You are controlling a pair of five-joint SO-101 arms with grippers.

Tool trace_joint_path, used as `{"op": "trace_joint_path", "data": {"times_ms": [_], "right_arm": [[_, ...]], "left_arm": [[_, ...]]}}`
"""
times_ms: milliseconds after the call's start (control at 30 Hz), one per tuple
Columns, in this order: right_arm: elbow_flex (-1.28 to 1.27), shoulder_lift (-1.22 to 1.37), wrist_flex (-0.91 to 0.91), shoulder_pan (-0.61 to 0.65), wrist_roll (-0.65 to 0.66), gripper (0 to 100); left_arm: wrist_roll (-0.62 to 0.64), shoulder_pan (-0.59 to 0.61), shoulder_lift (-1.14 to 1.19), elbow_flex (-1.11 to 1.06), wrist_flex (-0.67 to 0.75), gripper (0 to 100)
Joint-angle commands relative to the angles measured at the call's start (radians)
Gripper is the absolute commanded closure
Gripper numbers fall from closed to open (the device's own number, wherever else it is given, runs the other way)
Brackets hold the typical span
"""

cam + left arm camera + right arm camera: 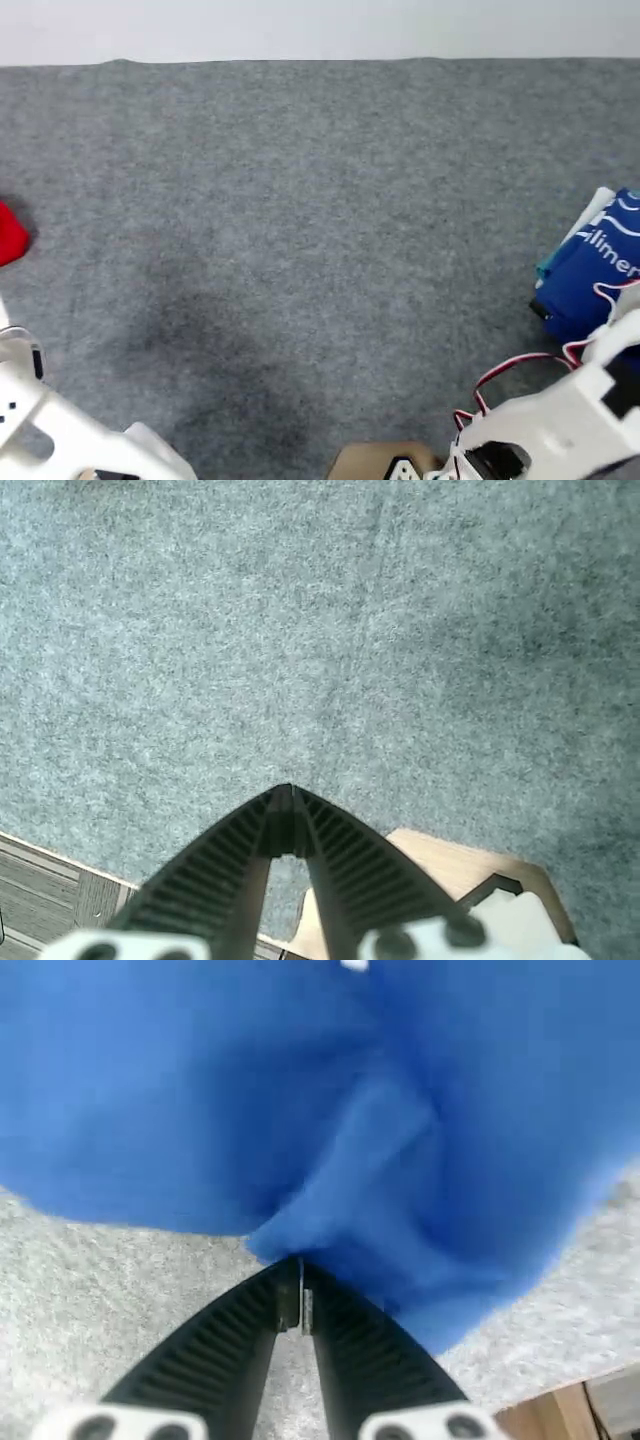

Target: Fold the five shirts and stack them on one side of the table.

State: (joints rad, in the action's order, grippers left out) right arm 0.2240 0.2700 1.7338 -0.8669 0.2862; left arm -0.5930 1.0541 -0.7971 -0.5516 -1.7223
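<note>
Grey felt desk (300, 200); stacking step: right gripper (292, 1270) pressed together at blue shirt (300, 1090) edge, left gripper (290, 795) closed well apart from it; next likely calls for fetching red shirt (10, 235).

A folded royal-blue cotton shirt with white lettering (592, 275) tops a small stack at the right edge of the grey felt-covered table (320, 190), lying at a slant and partly cut off by the high view's border. A white layer of fabric (598, 205) and a teal layer of fabric (545, 267) peek out from under its far and left sides. Seen close from the right wrist, the blue cloth (300, 1090) bunches into a soft ridge near its lower hem. A crumpled red piece of fabric (10, 235) lies alone at the table's left edge, well apart from the stack.
</note>
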Motion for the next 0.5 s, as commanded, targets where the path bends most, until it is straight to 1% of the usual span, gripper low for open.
{"op": "trace_joint_path", "data": {"times_ms": [0,100,167,267,333,467], "right_arm": [[0.055,-0.176,0.027,-0.010,-0.003,98.9],[0.055,-0.269,0.018,-0.010,0.000,98.9],[0.052,-0.314,0.002,-0.010,0.031,98.9],[0.032,-0.329,-0.044,-0.012,0.054,98.9],[-0.029,-0.317,-0.094,-0.012,0.055,98.9],[-0.209,-0.246,-0.251,-0.012,0.057,98.9]], "left_arm": [[-0.009,-0.005,-0.018,0.039,-0.014,100],[-0.009,-0.002,-0.018,0.039,-0.014,100],[-0.009,0.000,-0.018,0.039,-0.014,100],[-0.009,0.002,-0.018,0.039,-0.014,100],[-0.009,0.003,-0.018,0.039,-0.015,100],[-0.008,0.003,-0.018,0.039,-0.015,100]]}}
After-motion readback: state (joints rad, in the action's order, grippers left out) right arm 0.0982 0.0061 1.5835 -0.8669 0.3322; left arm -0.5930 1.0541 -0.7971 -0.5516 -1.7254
